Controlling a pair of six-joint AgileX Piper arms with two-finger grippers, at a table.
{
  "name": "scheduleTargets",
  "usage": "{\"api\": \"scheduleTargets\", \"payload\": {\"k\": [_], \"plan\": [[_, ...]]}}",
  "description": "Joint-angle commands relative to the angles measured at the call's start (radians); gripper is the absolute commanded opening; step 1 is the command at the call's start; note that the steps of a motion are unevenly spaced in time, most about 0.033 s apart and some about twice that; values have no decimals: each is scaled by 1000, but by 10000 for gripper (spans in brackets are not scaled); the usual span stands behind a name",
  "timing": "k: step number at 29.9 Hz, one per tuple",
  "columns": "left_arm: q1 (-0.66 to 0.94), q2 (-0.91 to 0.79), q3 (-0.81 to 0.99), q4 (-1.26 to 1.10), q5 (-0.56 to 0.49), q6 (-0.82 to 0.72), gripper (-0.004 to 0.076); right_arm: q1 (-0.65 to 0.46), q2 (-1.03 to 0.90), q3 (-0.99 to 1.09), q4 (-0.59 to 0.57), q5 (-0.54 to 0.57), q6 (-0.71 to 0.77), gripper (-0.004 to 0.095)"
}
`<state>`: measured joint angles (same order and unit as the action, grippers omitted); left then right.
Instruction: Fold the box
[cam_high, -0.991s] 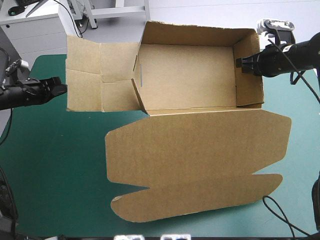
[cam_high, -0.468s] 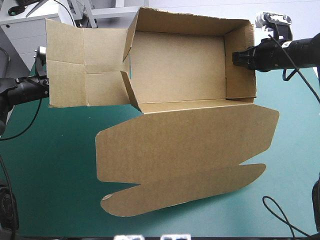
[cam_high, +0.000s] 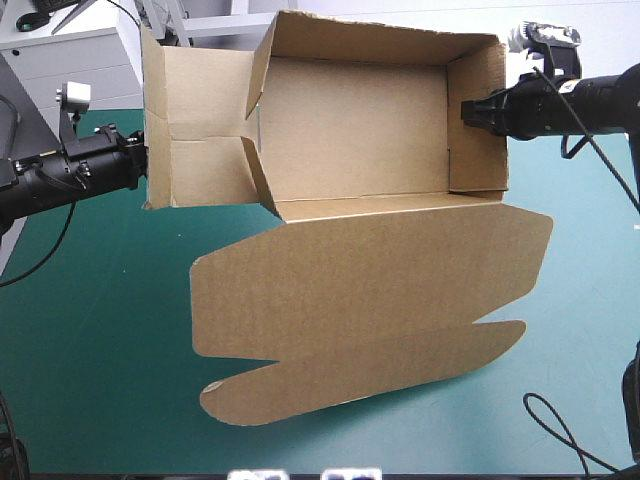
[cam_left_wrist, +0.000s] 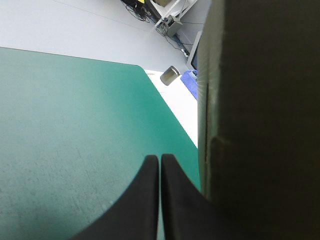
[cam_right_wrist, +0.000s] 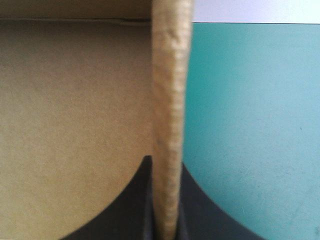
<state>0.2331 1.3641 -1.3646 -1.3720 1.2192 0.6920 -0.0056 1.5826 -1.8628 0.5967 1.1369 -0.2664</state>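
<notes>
Brown cardboard box (cam_high: 350, 140) half-formed: black-fingered right gripper (cam_high: 468, 110) clamps the standing right wall (cam_high: 478, 155); left gripper (cam_high: 140, 165), fingers together, beside untucked left flap (cam_high: 195, 130); lid (cam_high: 370, 280) flat.

High view: above, behind robot, down over whole bench (cam_high: 100, 350). Wrist views: very close, along left claw (cam_left_wrist: 160, 159) and right claw (cam_right_wrist: 165, 162); each shares box (cam_high: 360, 130) wall with high view.

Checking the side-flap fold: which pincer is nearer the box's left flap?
Left. The left pincer sits shut beside the flap; the right pincer clamps the opposite wall.
</notes>
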Motion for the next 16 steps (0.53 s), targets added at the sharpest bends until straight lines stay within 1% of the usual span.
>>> {"api": "scheduleTargets", "payload": {"k": [1,6,16], "plan": [[-7,-72,-25,-82,69,2,-8,50,-31,-27,48,-84,5,-17],[-7,-136,-25,-42,69,2,-8,120,-28,-27,-50,-161,55,-18],[-7,-214,-25,87,67,-6,-8,221,-6,-27,-82,-239,85,-17]]}}
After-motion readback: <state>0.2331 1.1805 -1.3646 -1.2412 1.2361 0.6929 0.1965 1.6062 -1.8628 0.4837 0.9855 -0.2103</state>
